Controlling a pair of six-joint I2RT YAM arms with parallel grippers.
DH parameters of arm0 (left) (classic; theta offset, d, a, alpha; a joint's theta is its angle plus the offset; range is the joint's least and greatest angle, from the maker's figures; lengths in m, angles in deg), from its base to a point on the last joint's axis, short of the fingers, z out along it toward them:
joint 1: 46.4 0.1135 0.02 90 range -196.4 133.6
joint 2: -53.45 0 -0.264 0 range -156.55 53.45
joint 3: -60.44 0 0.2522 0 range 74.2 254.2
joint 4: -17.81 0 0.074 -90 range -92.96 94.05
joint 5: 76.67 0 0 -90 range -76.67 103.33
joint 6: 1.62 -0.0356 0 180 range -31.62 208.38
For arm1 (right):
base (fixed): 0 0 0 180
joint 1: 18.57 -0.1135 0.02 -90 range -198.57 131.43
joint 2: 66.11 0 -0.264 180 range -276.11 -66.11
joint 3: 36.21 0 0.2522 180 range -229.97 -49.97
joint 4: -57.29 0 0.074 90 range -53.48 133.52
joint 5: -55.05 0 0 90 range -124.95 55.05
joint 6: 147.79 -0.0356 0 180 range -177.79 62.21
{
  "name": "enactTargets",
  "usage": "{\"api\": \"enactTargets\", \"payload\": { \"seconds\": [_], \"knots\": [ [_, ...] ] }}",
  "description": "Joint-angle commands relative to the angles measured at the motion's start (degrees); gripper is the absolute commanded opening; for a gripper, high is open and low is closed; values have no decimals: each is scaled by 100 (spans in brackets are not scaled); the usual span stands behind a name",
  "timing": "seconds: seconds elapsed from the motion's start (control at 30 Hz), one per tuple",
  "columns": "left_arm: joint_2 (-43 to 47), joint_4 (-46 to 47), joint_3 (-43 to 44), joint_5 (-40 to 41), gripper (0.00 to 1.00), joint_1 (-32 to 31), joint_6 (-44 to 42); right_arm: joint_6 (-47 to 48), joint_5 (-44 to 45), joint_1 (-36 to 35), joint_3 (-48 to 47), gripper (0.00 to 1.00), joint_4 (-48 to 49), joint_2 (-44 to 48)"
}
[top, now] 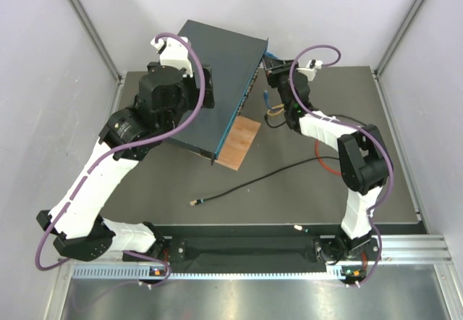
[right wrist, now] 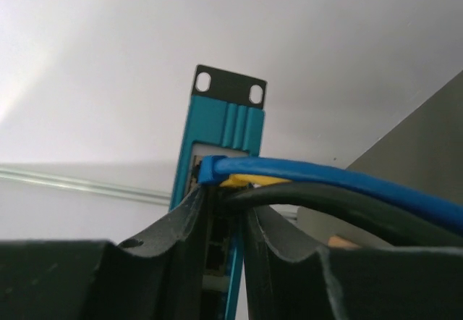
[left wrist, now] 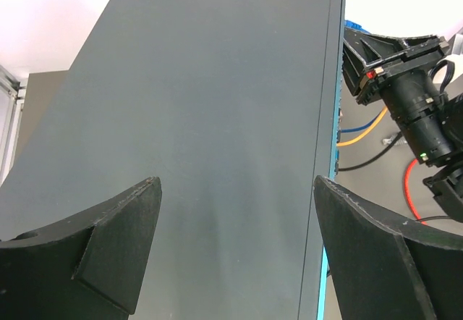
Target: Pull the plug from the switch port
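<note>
Right gripper [right wrist: 224,203] is holding its fingers drawn nearly together, pinching the black plug [right wrist: 230,198] at the port face [top: 242,99], just beside the blue cable [right wrist: 325,179] and yellow cable [right wrist: 253,181] sitting in neighbouring sockets. Left gripper [left wrist: 233,182] is holding its fingers spread wide over the switch [top: 231,66]; contact cannot be told. The switch is propped up at upper centre of the top view, well above the table [top: 289,190], long axis running upper right to lower centre, port face pointing toward the frame's right.

Robotics lab cell; white panel walls [top: 289,9], aluminium frame posts [top: 85,23], grey bench [top: 289,204]
</note>
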Motion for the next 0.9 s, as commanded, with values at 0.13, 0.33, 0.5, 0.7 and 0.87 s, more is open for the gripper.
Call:
{"api": "enactTargets", "payload": {
  "seconds": [0.13,0.33,0.5,0.7,0.87],
  "knots": [
    [87,-16,1,-57,91,66,131,476,-327,58,-695,10,-427,352],
    [61,-43,-25,-100,91,92,228,47,-494,119,-555,10,36,150],
    [52,-51,-16,-118,91,119,246,-595,-468,111,-406,7,469,-105],
    [26,-60,-16,-171,91,154,281,-745,-222,58,-81,9,610,35],
    [8,-51,-8,-197,91,180,290,-1017,-108,58,7,2,672,1]
  ]
}}
